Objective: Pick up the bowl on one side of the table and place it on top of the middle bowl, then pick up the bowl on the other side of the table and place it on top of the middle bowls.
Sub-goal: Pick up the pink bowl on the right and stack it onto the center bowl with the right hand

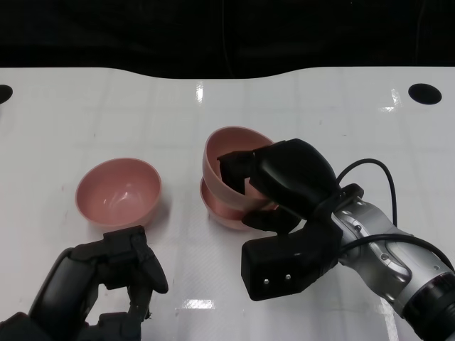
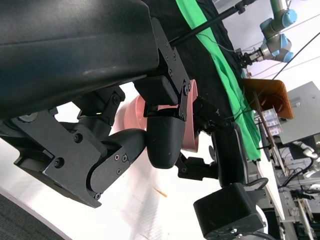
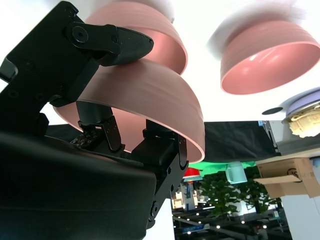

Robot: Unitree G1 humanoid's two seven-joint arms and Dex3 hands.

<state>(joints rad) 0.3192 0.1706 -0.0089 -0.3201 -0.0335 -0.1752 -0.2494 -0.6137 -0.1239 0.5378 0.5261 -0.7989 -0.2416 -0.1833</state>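
My right hand grips a pink bowl by its rim and holds it tilted, its underside resting in the middle pink bowl at the table's centre. The right wrist view shows the held bowl between the fingers, with the middle bowl just beyond it. The other side bowl sits upright on the left and also appears as a bowl in the right wrist view. My left hand hovers near the front edge in front of that bowl and holds nothing. Its fingers partly hide a pink bowl.
The white table has dark round holes at its far right and far left corners. A black backdrop runs behind the far edge. A cable loops off my right wrist. A green cloth and lab equipment lie beyond the table.
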